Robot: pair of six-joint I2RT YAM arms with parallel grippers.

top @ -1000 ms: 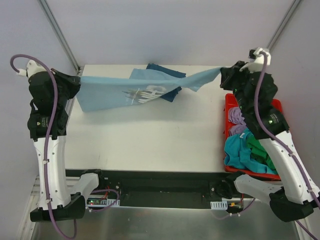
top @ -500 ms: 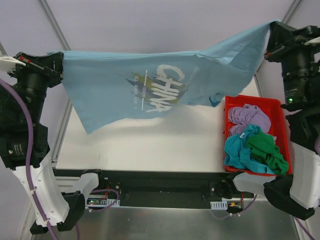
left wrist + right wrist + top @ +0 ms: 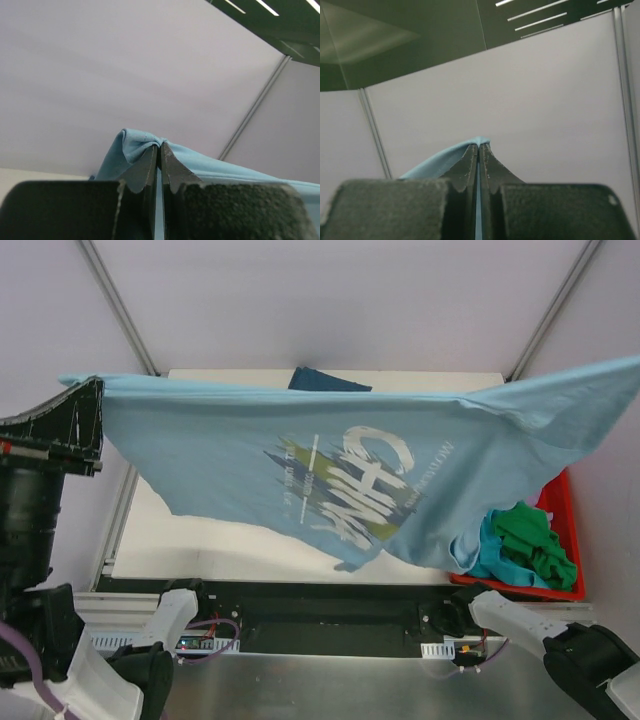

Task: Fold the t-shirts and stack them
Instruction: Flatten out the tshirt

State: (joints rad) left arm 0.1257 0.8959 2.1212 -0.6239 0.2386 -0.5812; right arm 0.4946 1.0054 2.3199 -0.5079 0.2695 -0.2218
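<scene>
White tabletop (image 3: pixel 190 540), pale grey-lilac walls (image 3: pixel 330 300) all round. Sky-blue tee (image 3: pixel 240 450) hangs spread in mid-air above the table, stretched left to right. Its chest print (image 3: pixel 360 485) faces the top cam and the lower edge droops toward the near side. Dark teal tee (image 3: pixel 325 380) lies flat at the far edge, mostly hidden behind it. Red bin (image 3: pixel 563 495) sits at near right w/ green tee (image 3: pixel 535 540) and turquoise tee (image 3: pixel 490 555) heaped inside.

Handling, my read: light, soft, zero stiffness. It sags between the 2 holds and billows at right. Thin cotton prob slips from a pinch if yanked, so take it at corners or seams where the cloth is doubled, and keep the tension even. Should lay flat w/o a fight.

Left gripper (image 3: pixel 160 150) is clenched on a bunched corner, w/ cloth puffing out just past the tips. Right gripper (image 3: pixel 479 149) is clamped tight on a thin edge, only a sliver showing above the jaws.

Pose: both arms are raised high and wide apart. Left arm (image 3: pixel 30 510) is up at far left, wrist lifted, fingers aimed at the wall. Right arm (image 3: pixel 590 670) shows only its base at near right in the top view. Its hand is out of frame upper right, and its wrist cam sees wall and ceiling.
</scene>
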